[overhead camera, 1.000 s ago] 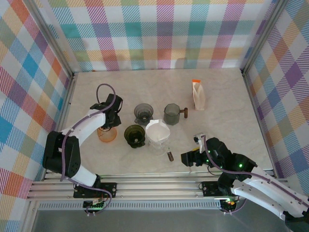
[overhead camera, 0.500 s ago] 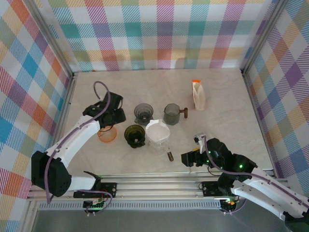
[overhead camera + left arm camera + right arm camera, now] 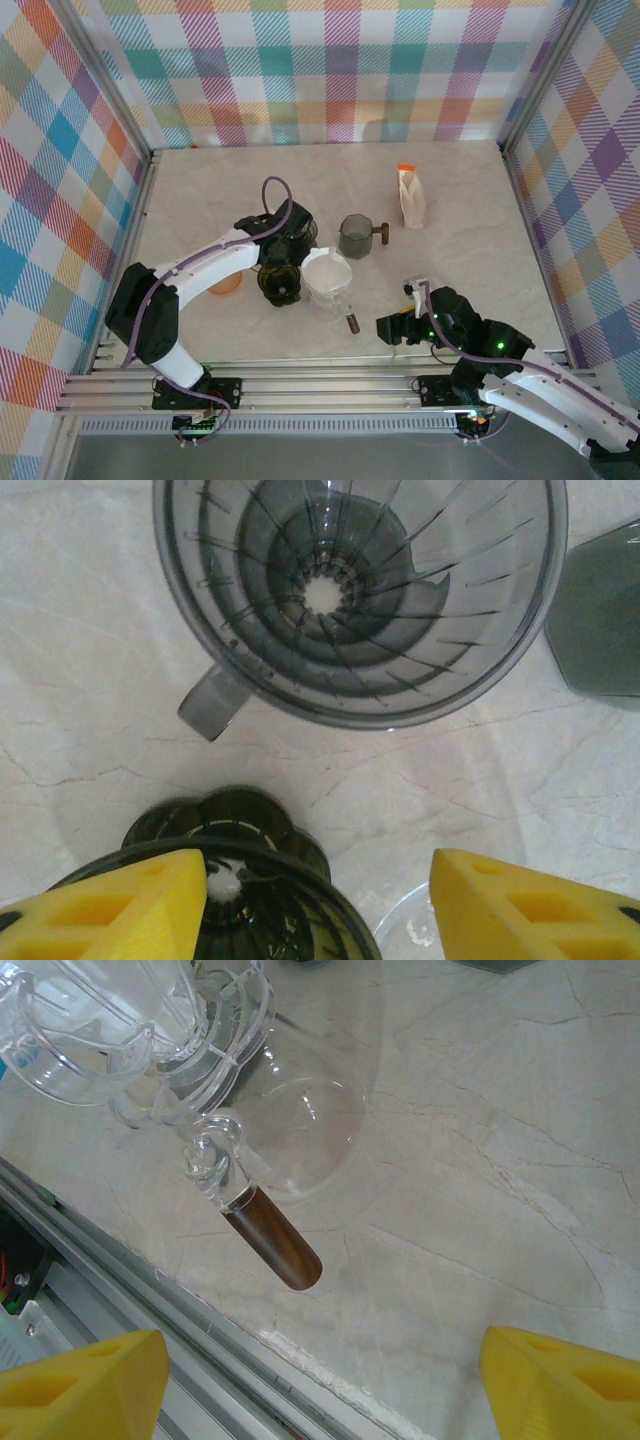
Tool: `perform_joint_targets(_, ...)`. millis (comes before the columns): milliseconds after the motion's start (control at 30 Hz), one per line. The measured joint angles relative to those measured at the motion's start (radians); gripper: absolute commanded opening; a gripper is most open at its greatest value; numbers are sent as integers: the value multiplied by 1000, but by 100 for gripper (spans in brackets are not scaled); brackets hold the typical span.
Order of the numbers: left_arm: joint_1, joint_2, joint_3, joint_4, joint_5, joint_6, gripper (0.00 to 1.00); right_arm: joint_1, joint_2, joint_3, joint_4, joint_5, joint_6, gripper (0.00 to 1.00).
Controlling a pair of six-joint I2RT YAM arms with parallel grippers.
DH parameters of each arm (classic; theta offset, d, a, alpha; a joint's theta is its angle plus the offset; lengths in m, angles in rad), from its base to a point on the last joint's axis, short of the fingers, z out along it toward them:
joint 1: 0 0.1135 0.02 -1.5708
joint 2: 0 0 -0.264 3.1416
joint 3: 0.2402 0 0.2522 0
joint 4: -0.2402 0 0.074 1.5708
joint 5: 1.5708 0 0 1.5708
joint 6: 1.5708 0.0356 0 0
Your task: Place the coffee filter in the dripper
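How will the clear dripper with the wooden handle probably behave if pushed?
The clear dripper looks like glass: probably fragile and slippery. Its wooden handle sticks out sideways, so a push there would likely turn it, not slide it.

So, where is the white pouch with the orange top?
In the top view, the white pouch is toward the back right of the table, right of the grey cup.

Cream veined marble surface (image 3: 470, 260), pastel plaid walls (image 3: 330, 70). Left of the white filter (image 3: 327, 268): a dark olive dripper (image 3: 279, 281), a smoky grey dripper (image 3: 360, 590), an orange dripper (image 3: 226, 284).
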Motion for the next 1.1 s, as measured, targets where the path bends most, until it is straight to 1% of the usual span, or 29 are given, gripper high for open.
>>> perform_joint_targets(200,-1,25,7,-25,-39,4,47,0,0,-4,0,1,1,81)
perform_joint_targets(333,-1,32,8,-45,-69,8,45,0,0,-4,0,3,1,81)
perform_joint_targets(467,-1,32,3,-66,-73,9,43,0,0,-4,0,3,0,81)
perform_joint_targets(667,4,-2,-40,-84,-89,9,43,0,0,-4,0,3,0,81)
perform_joint_targets(867,10,-101,-111,-128,-90,8,44,0,0,-4,0,2,0,81)
perform_joint_targets(1100,11,-189,-155,-149,-89,1,49,0,15,-8,23,-20,0,84)
